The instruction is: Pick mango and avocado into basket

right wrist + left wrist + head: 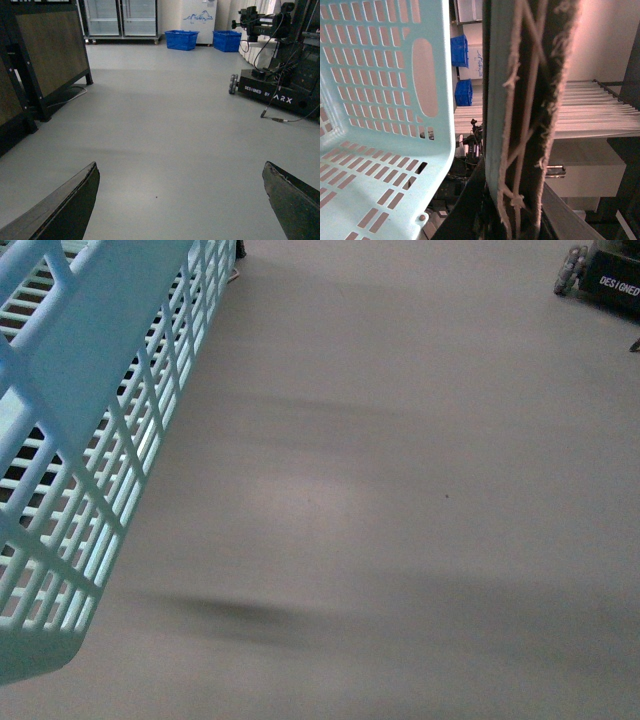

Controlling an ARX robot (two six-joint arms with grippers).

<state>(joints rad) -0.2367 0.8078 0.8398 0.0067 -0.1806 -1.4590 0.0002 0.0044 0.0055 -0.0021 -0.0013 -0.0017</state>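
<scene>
Left wrist view showed the left hand (516,177) pinching the basket (380,125) by its handle (520,90), basket at nine o'clock; right hand (180,166) spread, empty.

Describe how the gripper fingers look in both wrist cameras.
The left finger is a long dark slab with a grey-green edge, its face criss-crossed by pale, frayed strips. The right fingers are plain black tapering wedges. No cables or markings show on them.
</scene>
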